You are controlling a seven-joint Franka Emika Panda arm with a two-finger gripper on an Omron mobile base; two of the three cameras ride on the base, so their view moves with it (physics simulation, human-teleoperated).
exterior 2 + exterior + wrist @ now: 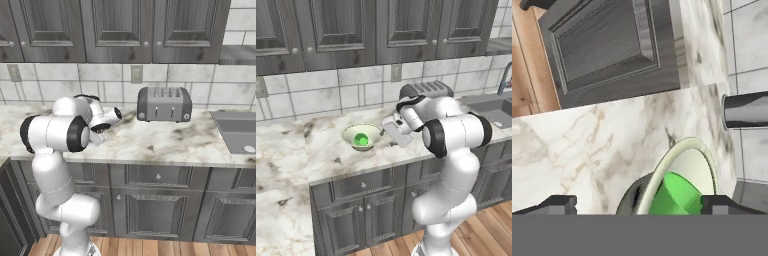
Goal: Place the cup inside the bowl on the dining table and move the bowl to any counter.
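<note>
Resting in the bowl (362,135) — cup (361,139) beside the open gripper (639,202).

toaster (164,104) – against tiled wall | sink (239,131) – far right | wall outlet (136,73) above toaster

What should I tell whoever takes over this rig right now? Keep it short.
End effector: open, holding nothing, its tips just right of the bowl.
Cup: inside the bowl.
Bowl: standing on the counter by the tiled wall, left of the toaster.
Done: cup is in the bowl, and the bowl sits on a counter.
Left: apparently just backing the arm clear without nudging the bowl.
</note>
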